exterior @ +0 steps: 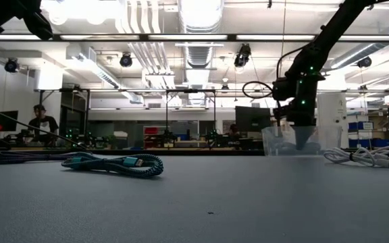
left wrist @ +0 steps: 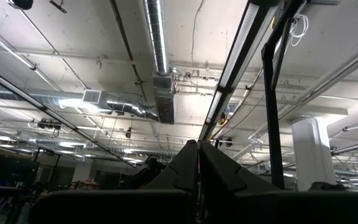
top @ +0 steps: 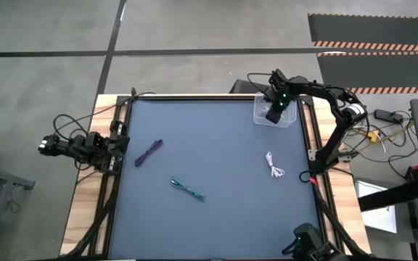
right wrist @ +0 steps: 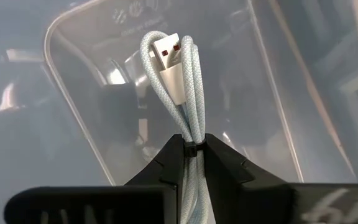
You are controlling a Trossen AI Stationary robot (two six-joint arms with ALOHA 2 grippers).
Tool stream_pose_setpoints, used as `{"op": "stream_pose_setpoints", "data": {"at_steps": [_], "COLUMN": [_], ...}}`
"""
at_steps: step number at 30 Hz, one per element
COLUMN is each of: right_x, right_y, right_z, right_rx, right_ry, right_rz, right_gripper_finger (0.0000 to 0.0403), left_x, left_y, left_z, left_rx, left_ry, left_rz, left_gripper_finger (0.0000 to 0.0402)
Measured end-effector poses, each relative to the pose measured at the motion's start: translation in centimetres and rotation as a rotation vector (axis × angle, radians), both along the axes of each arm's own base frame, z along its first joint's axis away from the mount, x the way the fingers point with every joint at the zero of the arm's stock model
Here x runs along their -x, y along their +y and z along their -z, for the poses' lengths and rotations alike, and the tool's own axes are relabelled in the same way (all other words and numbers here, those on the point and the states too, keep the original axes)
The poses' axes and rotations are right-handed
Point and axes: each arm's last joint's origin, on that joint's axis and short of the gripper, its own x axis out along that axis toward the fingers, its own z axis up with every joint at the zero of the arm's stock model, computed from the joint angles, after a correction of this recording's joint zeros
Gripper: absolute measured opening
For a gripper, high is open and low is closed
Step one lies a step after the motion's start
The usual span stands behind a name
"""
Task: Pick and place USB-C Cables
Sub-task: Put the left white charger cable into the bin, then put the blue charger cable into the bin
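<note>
Three cables lie loose on the dark tabletop (top: pixel 216 225): we see a purple cable (top: pixel 149 152) toward the left side, a teal cable (top: pixel 187 189) near the middle and a white cable (top: pixel 274 166) toward the right. Our right gripper (top: pixel 275 112) hangs over the clear plastic bin (top: pixel 290 122) at the tabletop's far right corner, its jaws pinched tight on a second white cable (right wrist: pixel 176 74). That folded cable stands upright between the fingertips (right wrist: pixel 166 158), its USB plug at the top, with the bin's floor behind it. Our left gripper (left wrist: pixel 198 163) waits off the left edge of the tabletop, pointing up at the ceiling, jaws closed together on nothing.
</note>
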Motion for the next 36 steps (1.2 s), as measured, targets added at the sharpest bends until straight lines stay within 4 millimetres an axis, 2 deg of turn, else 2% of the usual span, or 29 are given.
{"op": "stream_pose_setpoints", "data": {"at_steps": [15, 27, 31, 36], "right_x": [0.0, -0.1, -0.4, -0.5], "right_y": [-0.1, -0.2, -0.6, 0.0], "right_z": [0.0, -0.1, -1.3, -4.6], "right_rx": [0.005, 0.019, 0.046, 0.093], "right_ry": [-0.005, -0.017, -0.041, -0.088], "right_rz": [0.011, 0.026, 0.053, 0.094], "right_gripper_finger": [0.0052, 0.0117, 0.0124, 0.0117], "left_x": [0.0, 0.0, 0.0, 0.0], "left_y": [0.0, 0.0, 0.0, 0.0], "left_z": [0.0, 0.0, 0.0, 0.0], "left_rx": [0.0, 0.0, 0.0, 0.0], "left_ry": [0.0, 0.0, 0.0, 0.0], "left_rz": [0.0, 0.0, 0.0, -0.001], "left_gripper_finger": [0.0, 0.0, 0.0, 0.0]}}
